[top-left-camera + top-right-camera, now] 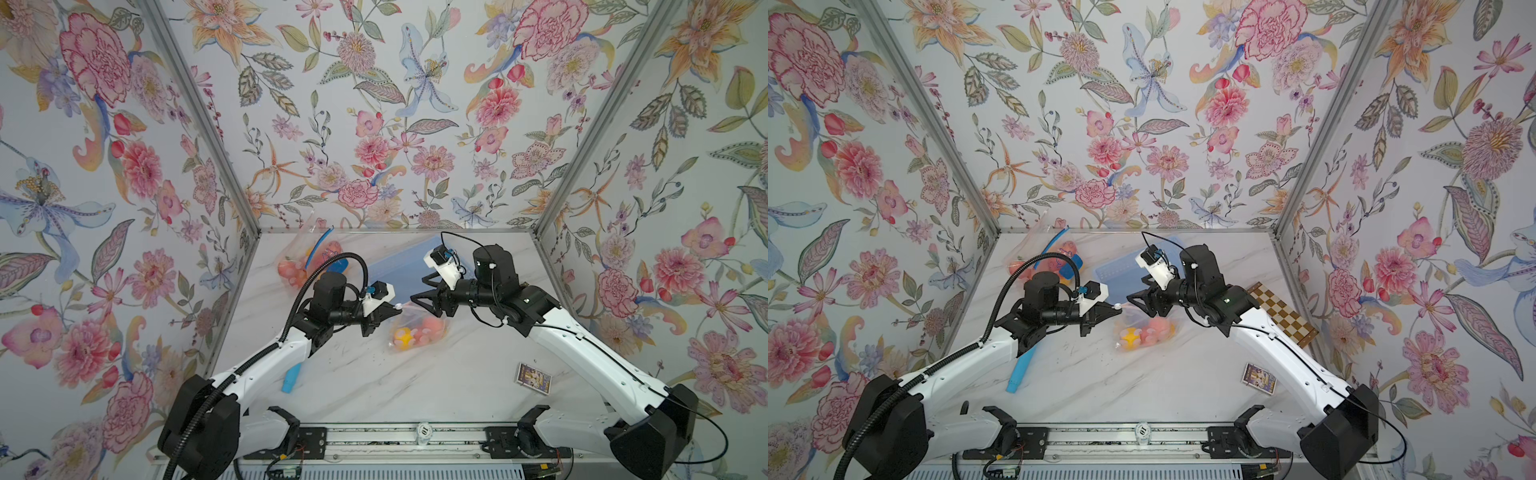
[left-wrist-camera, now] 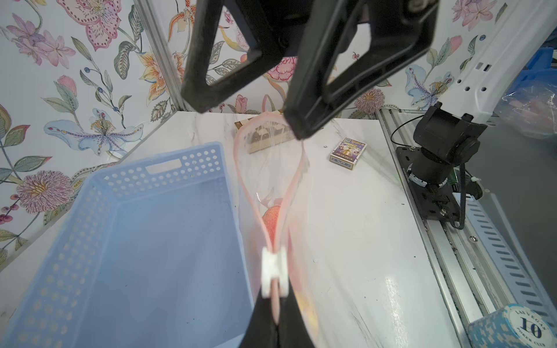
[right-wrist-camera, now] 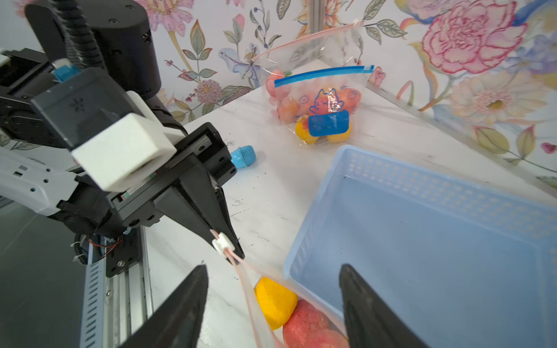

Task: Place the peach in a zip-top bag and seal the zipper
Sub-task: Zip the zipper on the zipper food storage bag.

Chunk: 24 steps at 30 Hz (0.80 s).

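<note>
Left arm (image 1: pixel 266 361) and right arm (image 1: pixel 582 345) reach inward; left claw (image 1: pixel 394 306) pinches bag (image 1: pixel 419 332), right claw (image 3: pixel 271 268) gapes astride it.

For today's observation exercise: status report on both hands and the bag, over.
Left hand shut on zip-top bag beside slider. Right hand open, straddling bag mouth. Peach inside, zipper unsealed. Blue basket close alongside.

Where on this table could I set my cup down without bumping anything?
The widest bare marble is the front middle, between the blue tube and the card box, in front of the centre bag. The back is crowded: blue basket, another filled bag.
</note>
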Tool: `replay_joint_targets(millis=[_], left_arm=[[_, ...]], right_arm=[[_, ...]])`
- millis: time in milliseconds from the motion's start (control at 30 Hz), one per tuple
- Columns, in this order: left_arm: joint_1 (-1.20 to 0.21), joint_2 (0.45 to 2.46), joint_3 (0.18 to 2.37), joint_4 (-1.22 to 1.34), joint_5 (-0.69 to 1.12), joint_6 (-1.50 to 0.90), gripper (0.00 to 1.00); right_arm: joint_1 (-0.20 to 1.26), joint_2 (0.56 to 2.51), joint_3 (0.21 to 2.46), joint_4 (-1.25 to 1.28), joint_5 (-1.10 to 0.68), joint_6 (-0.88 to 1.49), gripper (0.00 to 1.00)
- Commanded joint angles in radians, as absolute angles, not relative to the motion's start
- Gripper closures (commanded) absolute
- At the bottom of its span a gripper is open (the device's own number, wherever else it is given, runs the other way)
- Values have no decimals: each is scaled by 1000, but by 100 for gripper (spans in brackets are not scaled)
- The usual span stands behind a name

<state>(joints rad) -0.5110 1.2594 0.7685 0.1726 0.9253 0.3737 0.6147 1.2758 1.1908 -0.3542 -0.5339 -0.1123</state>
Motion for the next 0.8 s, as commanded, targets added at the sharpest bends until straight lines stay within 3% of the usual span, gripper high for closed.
replay_joint_targets(millis=[0,233,333,767], left_arm=[[-497,1272,772,155,960,396,100],[-481,1269,767,170,971,376,100],[-467,1271,767,174,991,365,100],[-448,1261,760,161,1039,363,100]], right_arm=[[616,1325,1254,-400,-668,-199,39],[626,1407,1311,-426,-737,-237,48],[640,1430,1321,-437,-729,-236,57],[756,1483,1357,-489,-564,-320,59]])
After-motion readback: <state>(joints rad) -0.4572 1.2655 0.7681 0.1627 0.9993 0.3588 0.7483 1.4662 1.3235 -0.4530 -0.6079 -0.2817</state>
